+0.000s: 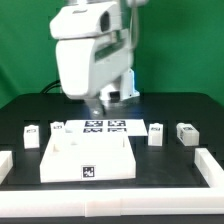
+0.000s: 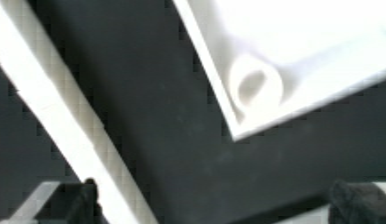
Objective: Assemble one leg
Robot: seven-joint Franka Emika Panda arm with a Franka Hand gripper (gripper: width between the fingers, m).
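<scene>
Your gripper is spread wide with nothing between the jaws. The wrist view shows the two dark fingertips out at the edges, with black table and part of a white bar between them. In the exterior view it hangs over the back of the table near the marker board, well clear of every part, so I'd read that as a look-around pose before you commit to a pick. The wrist camera is looking at a corner of the tabletop and its round socket, which is presumably where a leg ends up, and a long white bar runs alongside it. The leg I'd guess you're after isn't held. It sits on the table just beside the tabletop's back corner on the exterior view's left, not touching it. It looks laid flat, long axis running front to back, tag facing up, but it's too small to swear to.
</scene>
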